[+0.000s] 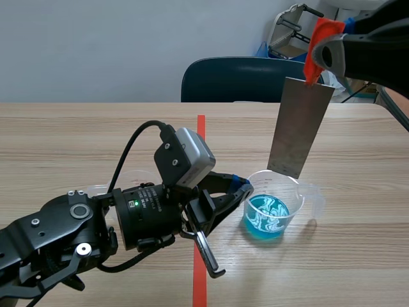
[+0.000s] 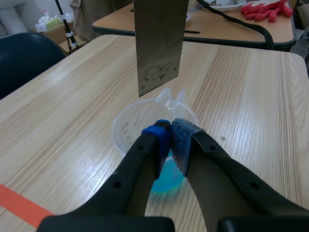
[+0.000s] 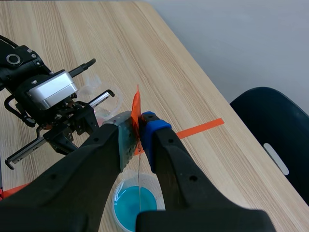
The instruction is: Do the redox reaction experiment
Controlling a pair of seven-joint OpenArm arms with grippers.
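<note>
The left gripper point(image 2: 172, 127) lies low on the table, its fingers pressed together on the near wall of a clear plastic cup point(image 1: 296, 192) and pinching it steady. The cup stands just right of the red tape line point(image 1: 200, 275) with a shallow pool of blue liquid point(image 1: 265, 217) at its bottom. A flat grey metal plate point(image 1: 300, 128) hangs upright over the cup. Its lower edge is just above the rim and dry, not yet in the liquid. At its top an orange tab point(image 1: 317, 45) is clamped between the fingers of the right gripper point(image 3: 139, 126), which comes in high from the right. By my reading the setup is done: the liquid is poured, the cup is braced and the plate is lined up above it. What is left is the heart of the experiment, lowering the plate into the blue liquid and letting it sit. The right arm is mostly cut off at the edge of the scene view. From the right wrist the plate shows only as a thin edge-on line. A mottled patch near the plate's lower edge could be a stain or a deposit; I cannot tell which. A pale clear shape point(image 3: 91, 84) beside the left arm may be a second cup, but it is too faint to be sure.
</note>
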